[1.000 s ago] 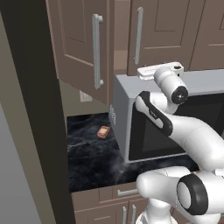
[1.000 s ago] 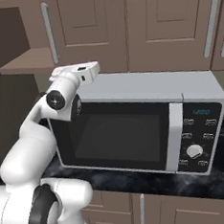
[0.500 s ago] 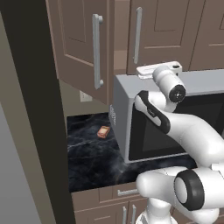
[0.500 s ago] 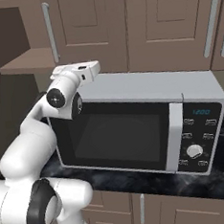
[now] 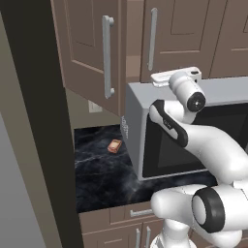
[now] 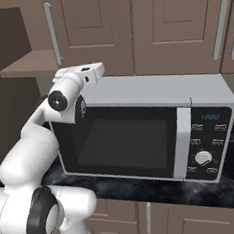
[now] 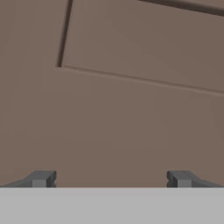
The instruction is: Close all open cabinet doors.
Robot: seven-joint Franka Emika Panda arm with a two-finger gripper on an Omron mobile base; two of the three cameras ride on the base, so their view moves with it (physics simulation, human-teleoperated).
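One cabinet door (image 5: 89,53) is seen swung out above the worktop (image 5: 104,167), left of the microwave (image 6: 145,129); closing is judged outstanding. The neighbouring doors (image 6: 181,25) appear shut. The gripper (image 7: 109,178) is held against brown panelling, jaws spread and empty. A small brown item (image 5: 114,146) is seen from the left base camera.
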